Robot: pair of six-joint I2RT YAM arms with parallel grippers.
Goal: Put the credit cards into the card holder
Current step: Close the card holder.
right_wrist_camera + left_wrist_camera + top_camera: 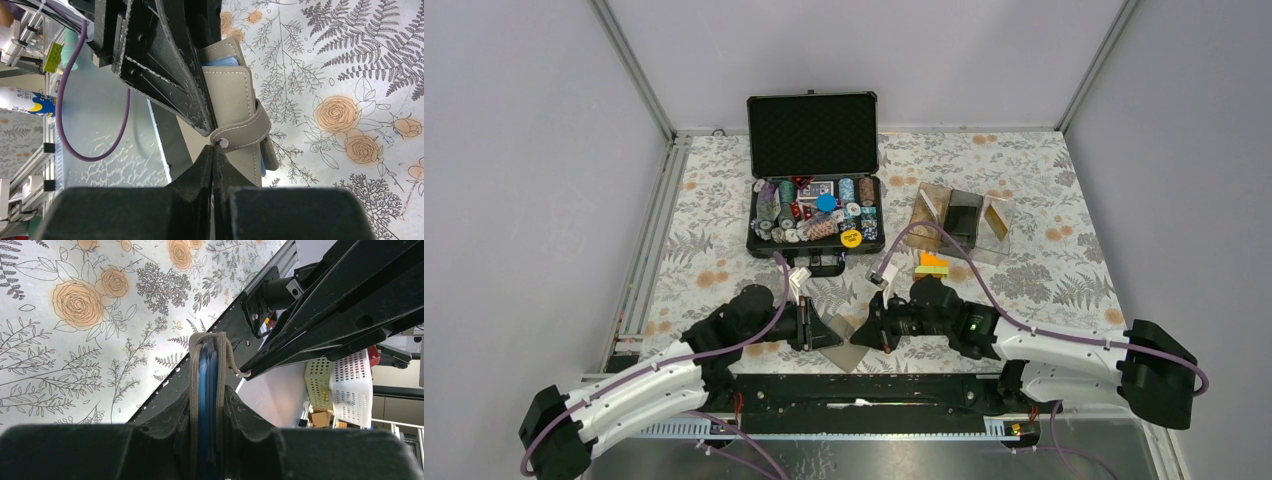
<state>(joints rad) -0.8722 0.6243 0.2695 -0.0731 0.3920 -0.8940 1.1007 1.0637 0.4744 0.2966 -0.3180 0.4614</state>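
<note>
The card holder (848, 351) is a grey folded wallet with blue inner panels, held on edge near the table's front edge. My left gripper (207, 407) is shut on the card holder (206, 365), whose blue inside shows between the grey covers. My left gripper (822, 331) and right gripper (869, 334) face each other across it. In the right wrist view my right gripper (214, 150) is shut, its tips touching the snap end of the strap (240, 135) on the card holder (231, 92). The credit cards (932, 265), orange, yellow and green, lie stacked on the cloth behind my right arm.
An open black chip case (814, 190) with chips and a card deck stands at the back centre. A clear brownish acrylic box (964, 220) sits to its right. A black rail (874, 390) runs along the near table edge just below the grippers.
</note>
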